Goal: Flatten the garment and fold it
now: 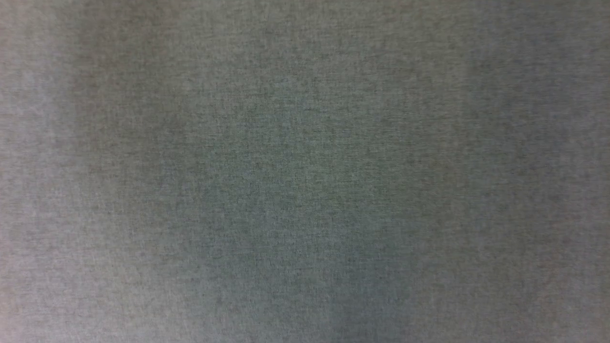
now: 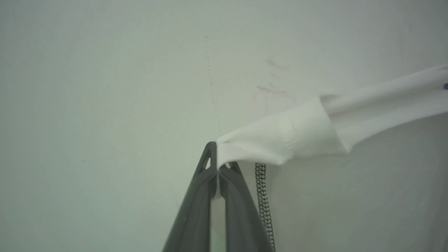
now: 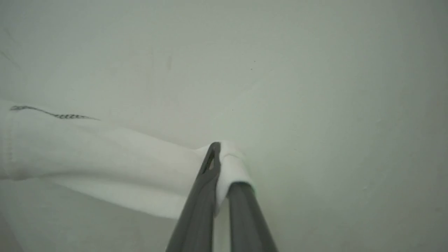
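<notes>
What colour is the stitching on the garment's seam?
Dark grey stitching on the thin white fabric garment; clearest in the left wrist view.

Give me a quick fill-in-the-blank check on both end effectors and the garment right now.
1. The left end effector is ____ on an edge of the garment.
2. The garment's fabric is ____ in colour.
3. In the right wrist view, the fabric pinched by the right end effector trails toward that view's ____ edge.
Missing words: shut; white; left.
</notes>
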Controlling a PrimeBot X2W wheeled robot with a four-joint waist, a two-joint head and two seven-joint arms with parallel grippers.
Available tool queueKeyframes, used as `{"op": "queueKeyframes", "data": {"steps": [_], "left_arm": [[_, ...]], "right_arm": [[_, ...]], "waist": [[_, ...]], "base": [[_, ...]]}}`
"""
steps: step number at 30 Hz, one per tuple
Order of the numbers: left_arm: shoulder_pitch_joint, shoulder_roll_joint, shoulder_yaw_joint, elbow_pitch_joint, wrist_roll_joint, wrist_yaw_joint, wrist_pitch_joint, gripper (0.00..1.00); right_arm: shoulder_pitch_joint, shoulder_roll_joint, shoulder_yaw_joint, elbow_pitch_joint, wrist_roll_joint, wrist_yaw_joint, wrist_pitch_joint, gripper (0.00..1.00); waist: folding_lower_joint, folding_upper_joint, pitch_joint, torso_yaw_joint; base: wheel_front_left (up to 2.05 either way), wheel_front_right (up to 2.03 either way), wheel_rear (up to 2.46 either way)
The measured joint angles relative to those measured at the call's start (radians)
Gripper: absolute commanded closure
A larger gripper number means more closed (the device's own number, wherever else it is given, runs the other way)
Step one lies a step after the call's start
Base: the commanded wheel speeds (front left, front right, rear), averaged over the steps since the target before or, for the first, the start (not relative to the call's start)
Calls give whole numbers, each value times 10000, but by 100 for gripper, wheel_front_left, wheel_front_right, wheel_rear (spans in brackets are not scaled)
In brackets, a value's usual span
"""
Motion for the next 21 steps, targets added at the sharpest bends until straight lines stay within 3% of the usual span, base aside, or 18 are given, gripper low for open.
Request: {"op": "queueKeyframes", "data": {"steps": [6, 11, 21], "left_arm": [[1159, 56, -123, -472, -351, -176, -105, 100], [2712, 259, -65, -1839, -637, -138, -142, 100], [8332, 619, 21, -5706, -965, 1220, 0, 100]], "right_arm": [[961, -466, 474, -729, 932, 0, 119, 100], [2728, -888, 654, -2339, 1935, -2, 439, 100], [8056, -702, -73, -6044, 2972, -2, 930, 100]], "waist": [[-1, -1, 82, 170], [-4, 0, -381, 231], [-6, -1, -1849, 151]], "base": [[0, 0, 0], [0, 0, 0], [0, 0, 0]]}}
